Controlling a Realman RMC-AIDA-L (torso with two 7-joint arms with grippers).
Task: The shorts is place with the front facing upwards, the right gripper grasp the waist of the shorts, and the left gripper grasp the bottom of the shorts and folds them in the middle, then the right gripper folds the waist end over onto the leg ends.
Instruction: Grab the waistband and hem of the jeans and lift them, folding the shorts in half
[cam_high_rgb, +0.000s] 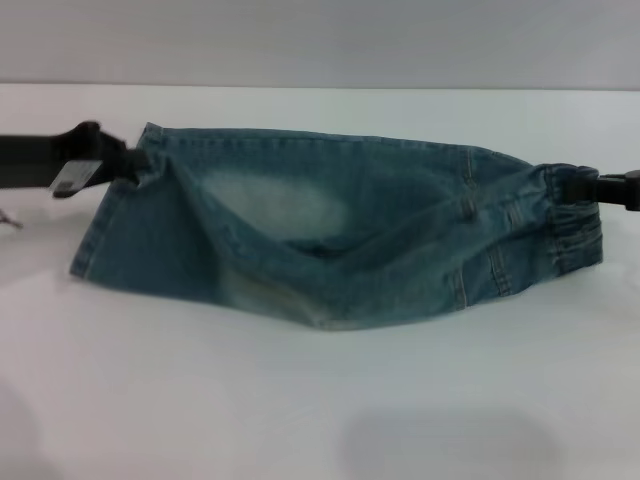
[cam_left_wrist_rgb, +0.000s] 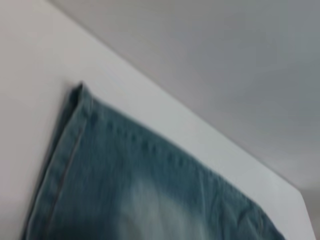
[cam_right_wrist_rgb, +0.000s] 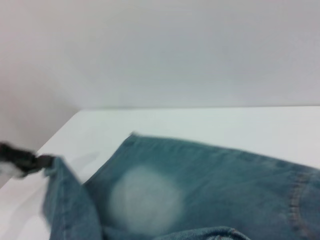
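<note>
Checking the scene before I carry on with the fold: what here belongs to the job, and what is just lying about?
Job:
- denim shorts, lifted and sagging between both grippers
- left gripper, gripping the leg end
- right gripper, gripping the waist

Lying about:
- nothing; only the white table

Bright even light; soft shadows on table (cam_high_rgb: 320, 400); wrist views blurred.

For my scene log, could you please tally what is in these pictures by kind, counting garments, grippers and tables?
Denim shorts: 1
Grippers: 2, the left gripper shut on the leg end, the right gripper shut on the waist
White table: 1
Total: 4
</note>
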